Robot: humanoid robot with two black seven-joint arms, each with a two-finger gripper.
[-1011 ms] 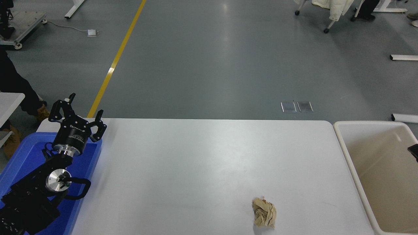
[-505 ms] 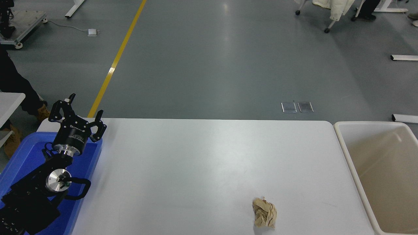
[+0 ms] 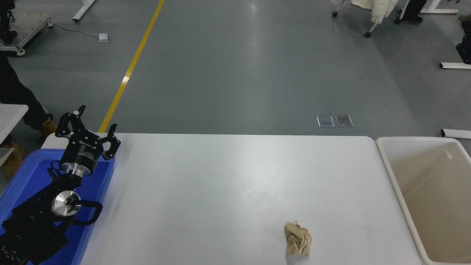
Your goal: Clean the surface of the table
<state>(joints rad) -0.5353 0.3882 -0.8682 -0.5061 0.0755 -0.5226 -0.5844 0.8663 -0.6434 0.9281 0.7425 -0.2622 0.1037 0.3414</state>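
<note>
The table surface (image 3: 228, 184) is a wide matte white top with rounded corners filling the lower half of the head view. A crumpled ball of brown paper (image 3: 297, 239) lies on it near the front edge, right of the middle. My left gripper (image 3: 92, 123) is open and empty, parked at the lower left above the blue tray, far from the paper. My right arm and gripper are out of view but for a dark part at the upper right edge.
A blue plastic tray (image 3: 22, 173) sits at the table's left end under my left arm. A beige rectangular bin (image 3: 430, 191) stands against the table's right end. A person's legs and boots (image 3: 22, 106) are at the far left.
A dark part at the right edge over the beige bin, seen a second ago, is no longer there. The left arm and the paper ball have not moved.
</note>
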